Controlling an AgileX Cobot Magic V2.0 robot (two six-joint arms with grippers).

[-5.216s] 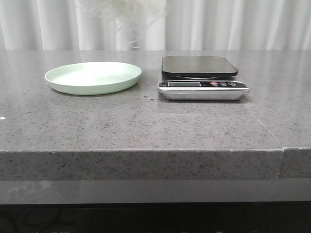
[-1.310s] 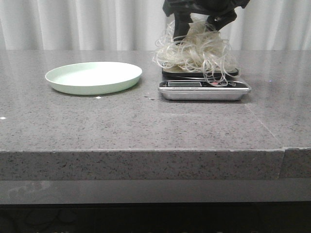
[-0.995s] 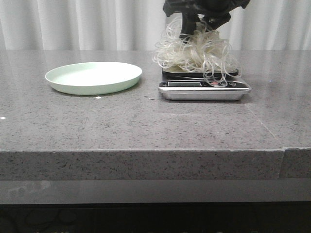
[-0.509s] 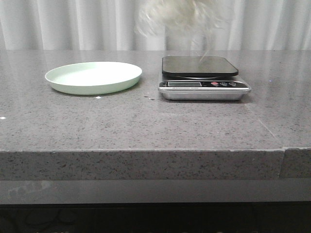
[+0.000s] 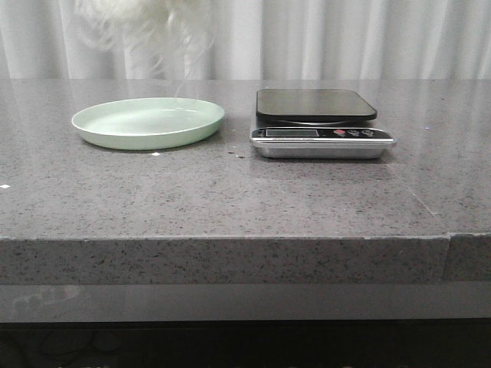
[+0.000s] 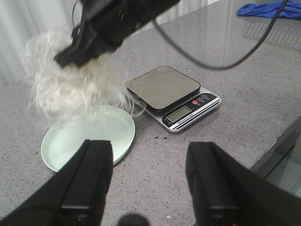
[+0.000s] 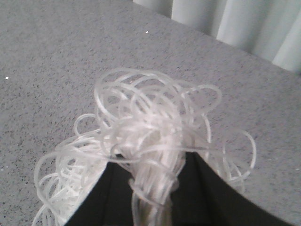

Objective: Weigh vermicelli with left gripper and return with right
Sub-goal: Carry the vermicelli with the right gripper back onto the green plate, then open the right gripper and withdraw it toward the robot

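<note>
The vermicelli (image 5: 142,23) is a blurred white tangle hanging in the air above the pale green plate (image 5: 147,121); its top is cut off by the front view's edge. My right gripper (image 7: 153,188) is shut on the vermicelli (image 7: 141,136), with strands bunched between its black fingers. In the left wrist view the right arm (image 6: 110,23) holds the vermicelli (image 6: 70,82) over the plate (image 6: 89,136). My left gripper (image 6: 149,181) is open and empty, well back from the plate and the scale. The scale (image 5: 318,123) stands empty beside the plate.
The grey speckled table has its front edge (image 5: 230,239) near the camera. White curtains hang behind. A blue cloth (image 6: 265,9) lies at the far end of the table in the left wrist view. A black cable (image 6: 221,63) loops above the scale (image 6: 171,96).
The right gripper took the vermicelli off the scale, lifted it and carried it left until it hangs over the plate. The scale platform is bare again.
</note>
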